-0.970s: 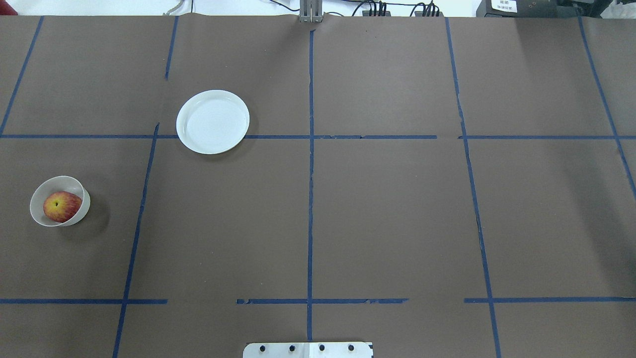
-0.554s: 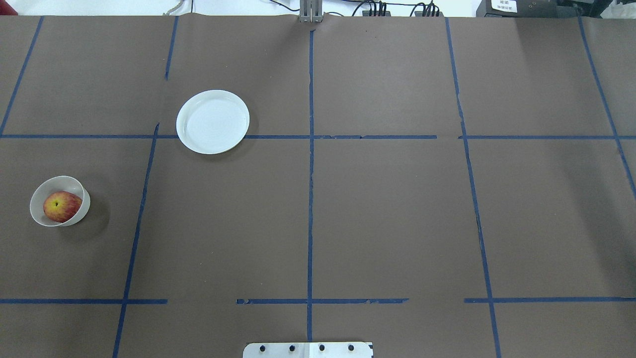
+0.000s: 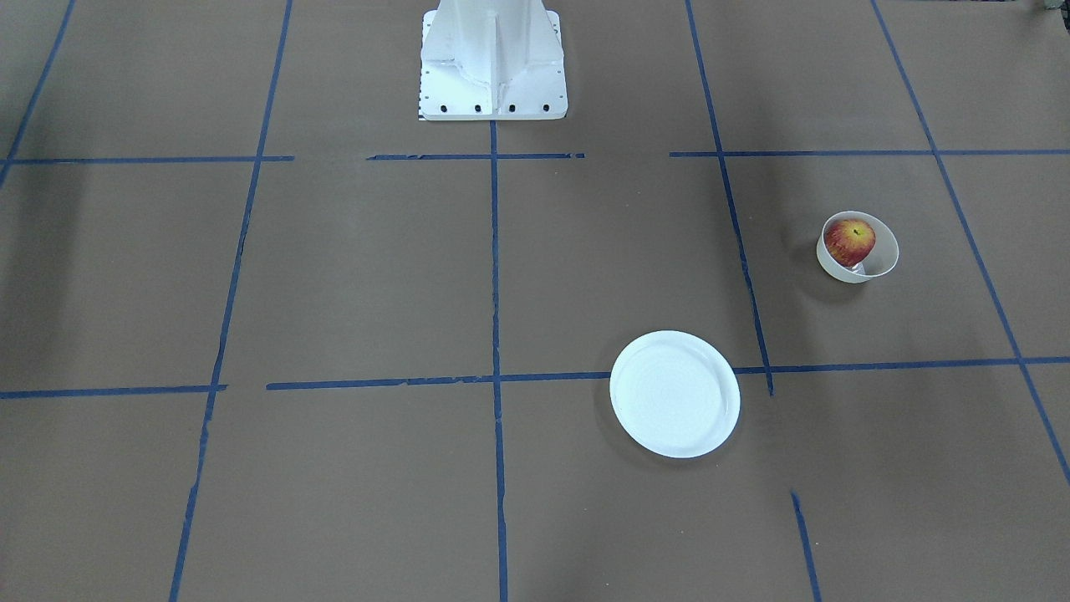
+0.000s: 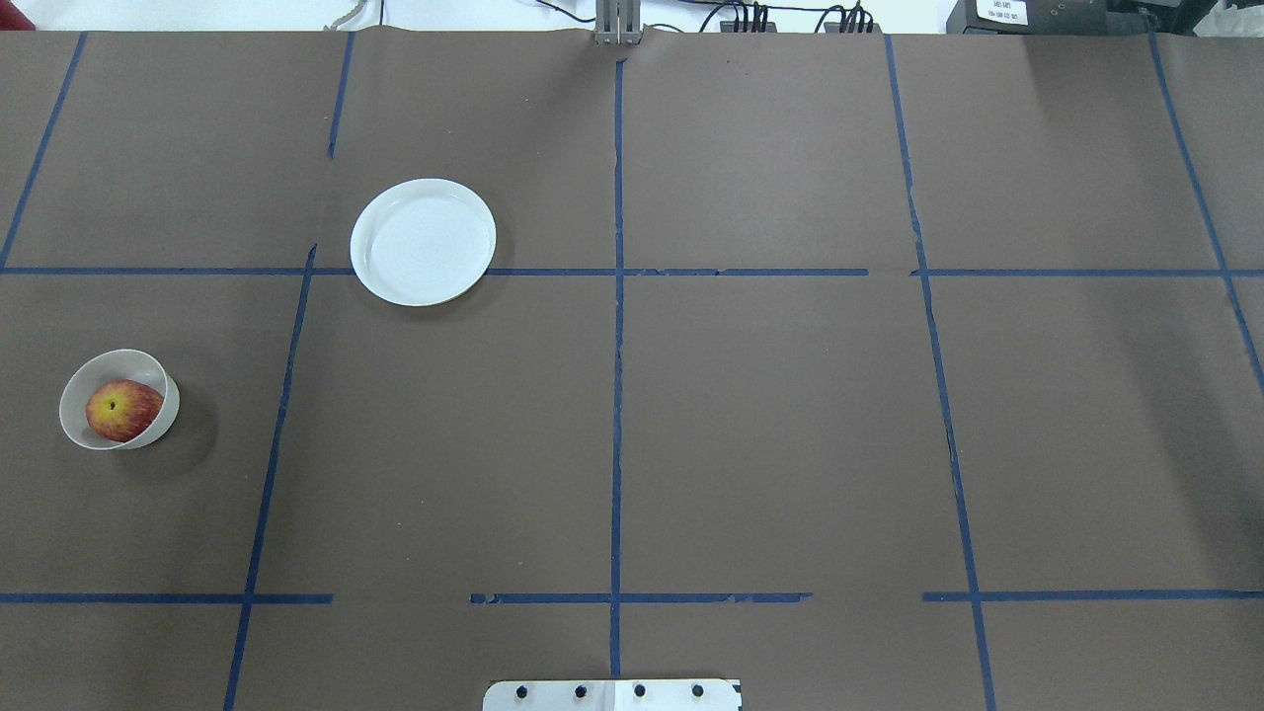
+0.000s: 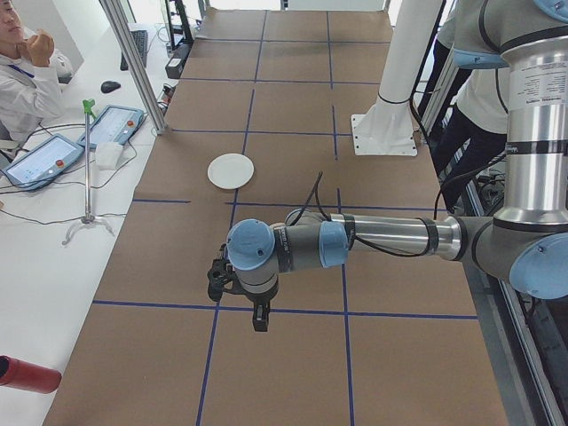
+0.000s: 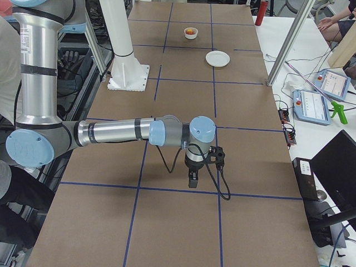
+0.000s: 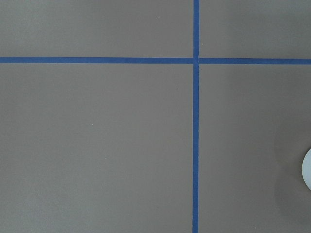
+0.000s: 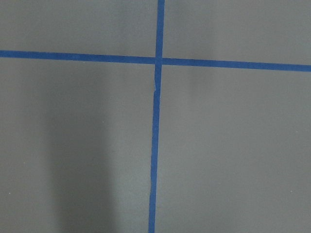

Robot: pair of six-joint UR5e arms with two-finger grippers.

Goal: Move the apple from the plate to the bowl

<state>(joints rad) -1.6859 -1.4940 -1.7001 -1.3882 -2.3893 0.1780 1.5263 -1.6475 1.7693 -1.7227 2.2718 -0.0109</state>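
The red and yellow apple (image 4: 123, 410) lies inside the small off-white bowl (image 4: 170, 410) at the table's left side. Both also show in the front-facing view: apple (image 3: 849, 241), bowl (image 3: 836, 266). The flat white plate (image 4: 423, 242) is empty, farther out and toward the middle; it also shows in the front-facing view (image 3: 675, 393). Neither gripper shows in the overhead or front-facing view. The left gripper (image 5: 259, 318) and the right gripper (image 6: 192, 181) hang high over the table in the side views only; I cannot tell whether they are open or shut.
Brown paper with blue tape lines covers the table. The white robot base (image 3: 493, 58) stands at the near middle edge. A white sliver (image 7: 307, 168) shows at the right edge of the left wrist view. Operators' tablets (image 6: 314, 103) lie on a side bench.
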